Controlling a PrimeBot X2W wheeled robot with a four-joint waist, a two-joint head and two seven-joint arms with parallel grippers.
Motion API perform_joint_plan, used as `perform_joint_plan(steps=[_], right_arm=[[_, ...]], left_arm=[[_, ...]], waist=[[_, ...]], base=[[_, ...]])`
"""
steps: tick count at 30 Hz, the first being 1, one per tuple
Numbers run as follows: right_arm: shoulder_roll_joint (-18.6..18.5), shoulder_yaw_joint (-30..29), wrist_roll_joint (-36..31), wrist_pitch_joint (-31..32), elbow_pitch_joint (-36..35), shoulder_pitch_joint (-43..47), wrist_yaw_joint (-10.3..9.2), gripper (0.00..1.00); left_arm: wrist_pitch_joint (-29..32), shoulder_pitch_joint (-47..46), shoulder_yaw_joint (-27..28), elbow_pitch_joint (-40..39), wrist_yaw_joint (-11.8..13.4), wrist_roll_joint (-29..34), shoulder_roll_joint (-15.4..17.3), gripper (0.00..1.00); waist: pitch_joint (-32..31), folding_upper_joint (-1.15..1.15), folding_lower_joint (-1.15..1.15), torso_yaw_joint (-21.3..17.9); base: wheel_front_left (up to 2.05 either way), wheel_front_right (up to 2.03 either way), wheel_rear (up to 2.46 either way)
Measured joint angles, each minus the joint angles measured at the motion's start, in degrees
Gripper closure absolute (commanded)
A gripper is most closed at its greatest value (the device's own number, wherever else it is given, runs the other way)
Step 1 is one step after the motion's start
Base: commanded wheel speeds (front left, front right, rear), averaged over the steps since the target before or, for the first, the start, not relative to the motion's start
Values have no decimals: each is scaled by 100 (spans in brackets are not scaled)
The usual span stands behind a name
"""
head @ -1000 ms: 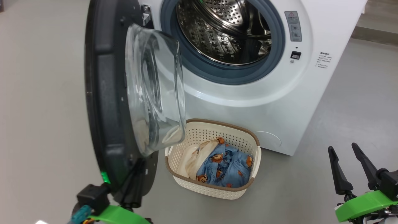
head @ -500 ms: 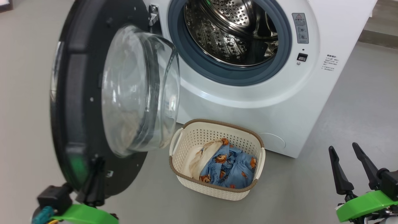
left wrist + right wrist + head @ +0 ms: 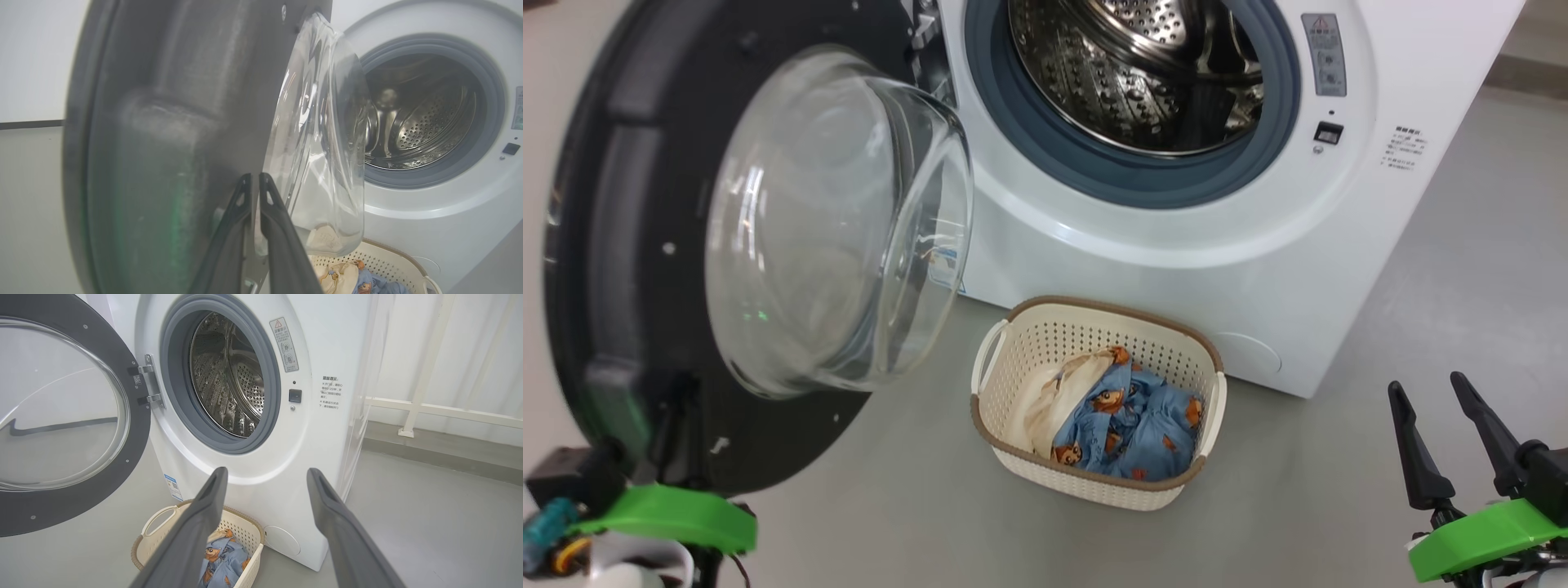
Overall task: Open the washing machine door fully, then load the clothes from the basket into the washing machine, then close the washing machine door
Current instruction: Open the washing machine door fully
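- The left jaws were shut tight, their fingers [image 3: 239, 212] pressed together with nothing between them, lying across the lower black rim of the door [image 3: 613, 245]. I could not tell whether they touched it.
- The right jaws stood wide and empty, fingers [image 3: 1413, 457] pointing up over the floor [image 3: 1421, 327], well apart from the basket [image 3: 1045, 343] and to its right.
- The door hung open on its hinge [image 3: 149, 386] at the left of the washer [image 3: 1176, 278]. Its inner face was turned toward the robot and its glass bowl [image 3: 833, 220] bulged out to the right.
- The bowl's lower edge reached near the basket's left handle [image 3: 988, 351]. The door itself stood left of the drum [image 3: 1143, 73], not across its mouth.
- The grey gasket [image 3: 1111, 175] ringed the drum mouth, which faced forward above the basket.
- The basket sat on the floor just before the washer's front. Its long axis ran left to right along that front, with a handle at each short end.
- The clothes [image 3: 1135, 433] lay bundled inside the basket, the blue bear-print pieces to the right and a cream piece [image 3: 1045, 400] to the left.
- A blue-white label [image 3: 173, 486] sat low on the washer's front, behind the basket.
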Motion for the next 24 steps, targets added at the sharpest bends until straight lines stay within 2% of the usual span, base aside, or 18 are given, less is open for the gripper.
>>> perform_joint_plan(steps=[5,15,24], right_arm=[[-49,2,0,0,-10,-19,0,0],[-121,10,-1,0,-36,-187,0,0],[-203,48,-8,0,-42,-415,0,0]], left_arm=[[-71,-383,333,393,4,37,7,100],[-75,-792,1176,777,-4,631,-112,100],[-86,-1340,1903,1271,-205,1012,-224,100]], waist=[[197,0,0,-7],[507,0,0,-65],[815,0,1,-153]], base=[[0,0,0],[0,0,0],[0,0,0]])
